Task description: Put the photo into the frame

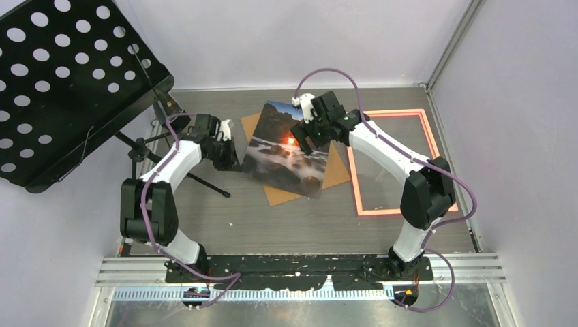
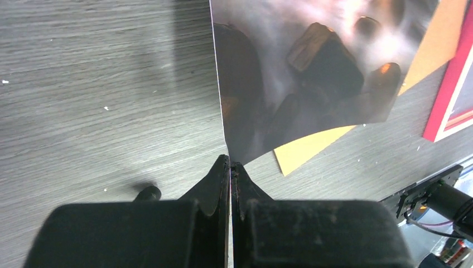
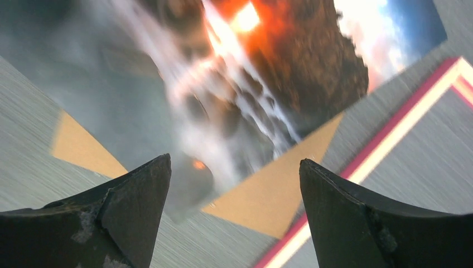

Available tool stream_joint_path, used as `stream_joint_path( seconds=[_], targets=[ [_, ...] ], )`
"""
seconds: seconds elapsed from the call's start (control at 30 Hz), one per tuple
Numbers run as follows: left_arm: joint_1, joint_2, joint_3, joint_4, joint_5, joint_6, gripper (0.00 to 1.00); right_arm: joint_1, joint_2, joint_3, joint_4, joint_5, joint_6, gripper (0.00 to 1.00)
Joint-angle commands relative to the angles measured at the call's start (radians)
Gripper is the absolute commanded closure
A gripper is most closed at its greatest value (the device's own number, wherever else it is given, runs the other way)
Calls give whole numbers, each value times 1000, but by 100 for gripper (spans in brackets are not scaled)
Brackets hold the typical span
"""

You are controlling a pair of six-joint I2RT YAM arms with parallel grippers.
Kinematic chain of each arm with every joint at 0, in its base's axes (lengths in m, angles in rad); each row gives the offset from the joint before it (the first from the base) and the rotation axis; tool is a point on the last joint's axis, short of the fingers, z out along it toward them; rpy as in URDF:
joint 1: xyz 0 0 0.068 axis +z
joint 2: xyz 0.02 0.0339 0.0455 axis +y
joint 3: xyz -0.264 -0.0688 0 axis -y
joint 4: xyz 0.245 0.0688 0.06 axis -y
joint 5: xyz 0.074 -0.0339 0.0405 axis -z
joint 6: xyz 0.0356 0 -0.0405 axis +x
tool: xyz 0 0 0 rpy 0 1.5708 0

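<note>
Bright, even light fills the overhead view, motion blur smears the right wrist view, and the photo [image 2: 290, 72] mirrors dark shapes at the left wrist view's one o'clock.

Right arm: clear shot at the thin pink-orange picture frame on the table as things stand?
Probably yes. The right gripper is open and empty above the glossy sunset photo, which the left gripper pinches by its edge. The pink-orange frame lies flat right beside that arm, nothing on it.

Backing board [image 1: 279, 195] mostly hidden (under photo [image 1: 286, 150]).
</note>
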Motion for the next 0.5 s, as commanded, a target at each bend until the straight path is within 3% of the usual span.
stream_joint_path(
  seconds=[0.0,0.27,0.47],
  targets=[
    [-45,-105,56,-35,-8,52,100,-1,63,192,13,-145,171,10],
    [-175,-226,84,-70,-115,107,100,-3,292,525,-85,-347,366,15],
    [-298,-259,126,-85,-240,156,100,-2,373,610,-85,-440,458,14]
  ],
)
